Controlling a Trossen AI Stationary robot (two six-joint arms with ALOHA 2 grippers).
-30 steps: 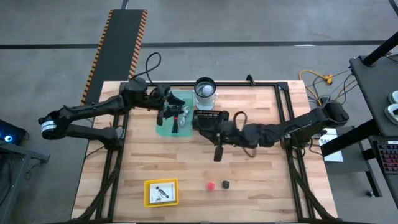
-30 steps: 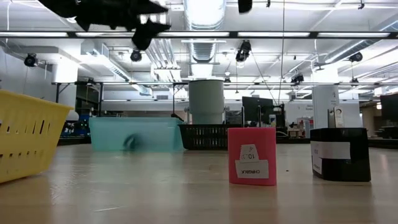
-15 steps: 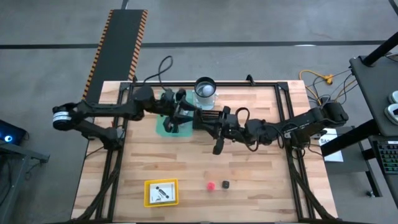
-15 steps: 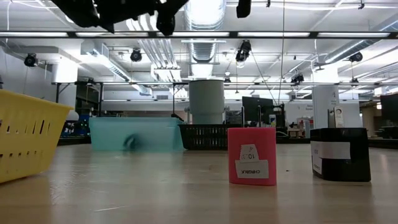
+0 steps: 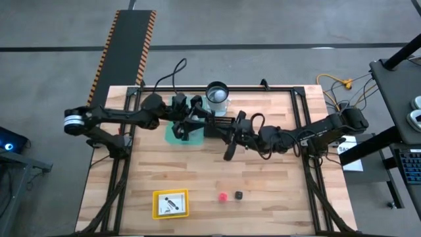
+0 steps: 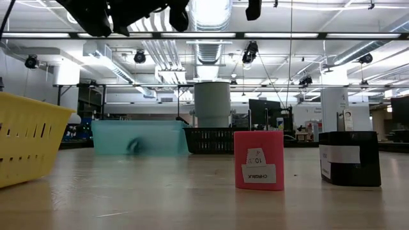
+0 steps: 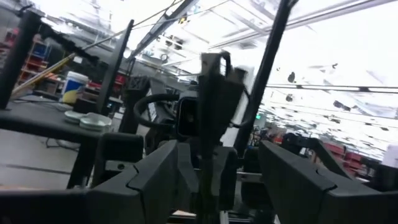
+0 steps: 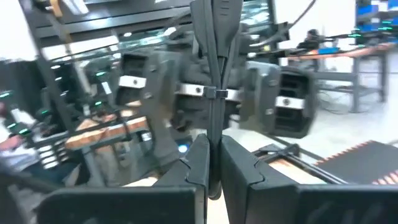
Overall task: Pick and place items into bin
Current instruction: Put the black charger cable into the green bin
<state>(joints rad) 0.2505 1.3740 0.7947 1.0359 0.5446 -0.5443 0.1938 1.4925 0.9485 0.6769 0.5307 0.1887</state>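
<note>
Yellow bin (image 5: pixel 156 204): stood at the table's near edge, well apart from both grippers; a white card (image 5: pixel 171 203) with dark marks is lain in it.
Red block (image 6: pixel 259 160): set on the bare wood beside the yellow bin, well short of the right gripper; a white label is borne on its face.
Black block (image 6: pixel 349 158): placed just beside the red block, apart from it, also well short of the right gripper.
Right gripper (image 5: pixel 235 134): held above mid-table, reached in from the right side. Its fingers (image 8: pixel 199 163) are pressed together on a black strip (image 8: pixel 211 62).
Black strip: gripped near its middle and held edge-on, with one end pointed toward the left gripper.
Left gripper (image 5: pixel 205 120): held just beside the right gripper, on its far side, raised over the bins. Its fingers (image 7: pixel 155 180) are part open. The black strip is seen in the gap between them from the left wrist; whether it is touched cannot be told.
Teal bin (image 5: pixel 172 136): set under the left gripper; a small dark shape is seen through its wall, too blurred to name.
Black basket (image 5: pixel 222 122): set against the teal bin, below where the two grippers meet.
Metal cylinder (image 5: pixel 217 96): stood upright beyond the black basket, just past both grippers.
</note>
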